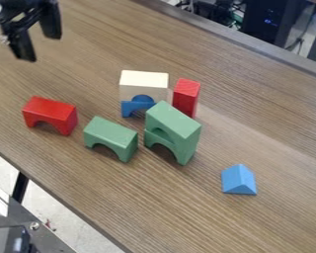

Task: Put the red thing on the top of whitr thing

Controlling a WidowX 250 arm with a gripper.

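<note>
Gripper point(42, 47): one, empty, fingers wide apart; red arch point(50, 113): one, near the lower-left edge of the desk point(95, 190); upright red block point(186, 97): one, beside the white block point(143, 85), toward the upper-right edge; risks: two red candidates invite a wrong pick; a finger lowered in tight clearance could topple the white block off its blue supports point(129, 107).

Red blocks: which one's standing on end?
The red pillar, just right of the white block: taller than wide. The red arch, far left, is low.
</note>
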